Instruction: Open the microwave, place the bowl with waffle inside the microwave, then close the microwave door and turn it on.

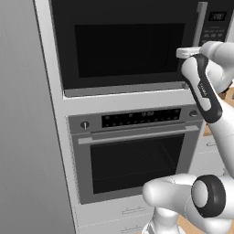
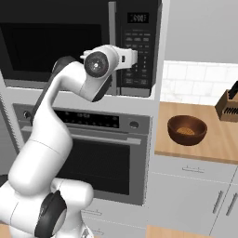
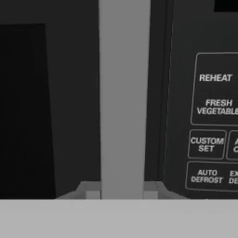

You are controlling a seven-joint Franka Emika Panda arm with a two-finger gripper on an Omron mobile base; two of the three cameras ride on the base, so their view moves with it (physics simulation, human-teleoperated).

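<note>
The gripper (image 3: 123,193) is clamped on the silver handle (image 3: 123,93) of the closed microwave door (image 1: 123,45). Keypad (image 3: 214,121) reads REHEAT, FRESH VEGETABLE, CUSTOM SET, AUTO DEFROST. The bowl with waffle (image 2: 187,129) sits on the counter (image 2: 204,148) to the right

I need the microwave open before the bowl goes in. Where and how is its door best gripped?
Grip the microwave door by its slim vertical silver handle at the right edge, coming straight at the front with one finger on either side. The gripper is shut on it there.
</note>
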